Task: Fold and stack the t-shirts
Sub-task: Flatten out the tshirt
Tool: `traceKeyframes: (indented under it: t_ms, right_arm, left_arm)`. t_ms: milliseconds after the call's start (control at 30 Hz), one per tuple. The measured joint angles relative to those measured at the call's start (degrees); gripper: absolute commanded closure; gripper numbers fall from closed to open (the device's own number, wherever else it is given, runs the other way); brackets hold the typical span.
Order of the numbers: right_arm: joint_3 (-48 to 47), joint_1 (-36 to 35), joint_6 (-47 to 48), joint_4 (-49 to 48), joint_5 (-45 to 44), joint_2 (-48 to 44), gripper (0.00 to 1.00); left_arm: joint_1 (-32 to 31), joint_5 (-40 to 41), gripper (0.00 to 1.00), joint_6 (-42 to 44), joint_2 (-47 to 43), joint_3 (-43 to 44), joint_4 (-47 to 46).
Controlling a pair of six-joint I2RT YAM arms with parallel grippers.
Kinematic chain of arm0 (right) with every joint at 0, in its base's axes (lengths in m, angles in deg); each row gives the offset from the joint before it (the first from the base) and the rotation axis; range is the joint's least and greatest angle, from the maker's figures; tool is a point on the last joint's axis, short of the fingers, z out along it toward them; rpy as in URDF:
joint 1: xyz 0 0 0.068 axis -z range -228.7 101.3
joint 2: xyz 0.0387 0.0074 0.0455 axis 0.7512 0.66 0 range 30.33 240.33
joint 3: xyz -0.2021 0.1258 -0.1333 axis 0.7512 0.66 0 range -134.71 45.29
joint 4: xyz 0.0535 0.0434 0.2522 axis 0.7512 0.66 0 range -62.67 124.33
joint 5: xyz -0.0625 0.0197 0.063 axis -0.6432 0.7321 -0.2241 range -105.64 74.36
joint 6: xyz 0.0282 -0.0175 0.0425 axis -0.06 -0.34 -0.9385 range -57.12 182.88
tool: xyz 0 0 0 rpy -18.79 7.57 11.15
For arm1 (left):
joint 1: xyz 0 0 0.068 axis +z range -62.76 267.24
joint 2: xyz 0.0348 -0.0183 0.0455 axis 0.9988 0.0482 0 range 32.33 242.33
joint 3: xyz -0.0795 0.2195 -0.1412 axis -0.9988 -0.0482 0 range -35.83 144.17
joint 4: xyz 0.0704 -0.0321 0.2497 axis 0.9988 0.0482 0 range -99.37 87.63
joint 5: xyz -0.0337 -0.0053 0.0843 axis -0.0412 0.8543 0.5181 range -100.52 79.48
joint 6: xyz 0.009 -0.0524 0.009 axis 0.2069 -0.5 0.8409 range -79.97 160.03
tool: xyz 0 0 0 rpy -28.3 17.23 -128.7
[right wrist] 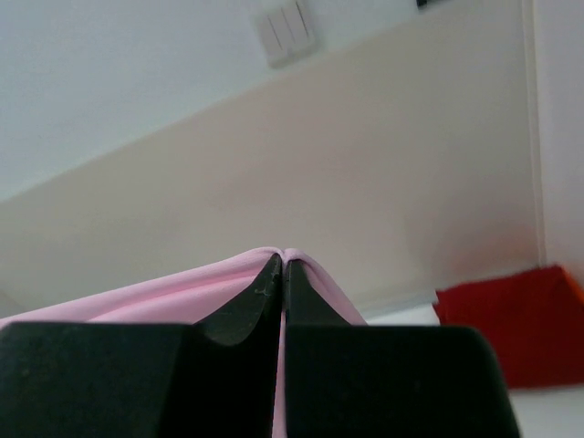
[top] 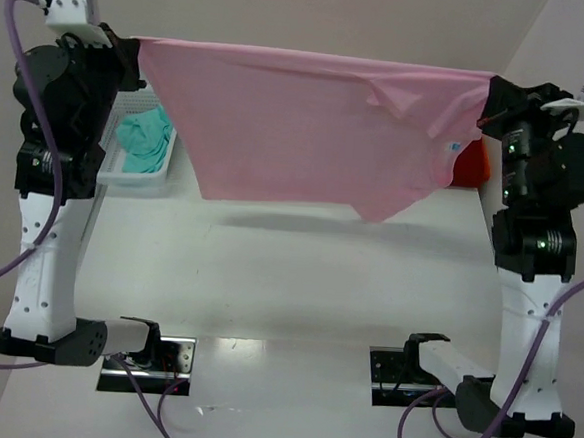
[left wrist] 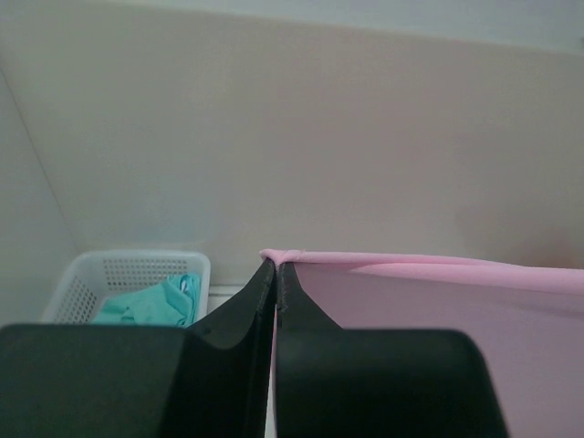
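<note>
Pink cloth spans the whole gap between the two tools. The pink t-shirt (top: 308,130) hangs as a sheet from its upper edge, one end pinched in the left gripper (left wrist: 276,265) and the other in the right gripper (right wrist: 283,255). Both pairs of jaws are pressed fully together on a fold of fabric, with only a thin ridge of pink showing above the fingertips (neither wrist view shows a gap).

The relation that matters is this: the shirt's long axis runs straight from one gripper to the other, nearly level and fairly taut, and all the loose cloth drops below that line. It hangs clear of the table (top: 297,290), with its lowest point toward the right gripper's side. Neither arm is nearer, since each holds an end, so laying the shirt flat would probably need both to come down together.

Below and beyond the left gripper, the teal t-shirt (top: 145,137) lies in the white basket (top: 115,175). The red t-shirt (top: 471,167) sits just below and beyond the right gripper.
</note>
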Motion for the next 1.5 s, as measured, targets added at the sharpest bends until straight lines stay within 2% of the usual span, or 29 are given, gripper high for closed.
traceKeyframes:
  t_ms: [167,300,433,567,700,1033,1133,1367,1500]
  right_arm:
    - [-1.6,-0.04,1.03,-4.02,0.07,-2.36,0.99]
    - [0.2,-0.87,1.18,-5.7,-0.48,0.59,0.99]
    - [4.28,-0.92,1.16,-3.61,-1.27,2.99,0.99]
    - [5.44,-1.03,1.2,-0.46,-1.9,2.16,0.99]
    - [5.42,-1.05,1.05,0.28,-1.53,-2.56,0.99]
    - [4.33,-1.14,-1.01,4.74,2.12,-17.27,0.99]
    - [2.89,-1.14,-1.44,5.64,3.1,-19.23,0.99]
    - [1.77,-1.14,-1.68,5.75,2.16,-15.56,0.99]
    - [7.23,-1.14,-1.92,3.98,0.31,-10.88,0.99]
  left_arm:
    - [-0.02,-0.66,1.0,-0.04,-2.01,1.42,-2.91]
    - [0.0,-0.72,1.0,-0.07,0.48,2.64,-5.18]
    - [0.0,-0.66,1.0,-0.04,3.37,0.26,-3.89]
    - [0.0,-0.61,1.0,-0.04,2.62,-1.7,-1.9]
    - [0.0,-0.76,1.0,-0.07,-2.23,-4.13,-1.38]
    - [0.0,-1.9,1.0,-0.24,-22.49,-9.29,0.17]
    - [0.0,-1.84,1.0,-0.26,-25.09,-8.87,0.09]
    - [0.0,-1.53,1.0,-0.26,-19.45,-7.76,-0.5]
    - [0.0,-1.25,1.0,-1.03,-13.86,-12.26,-2.05]
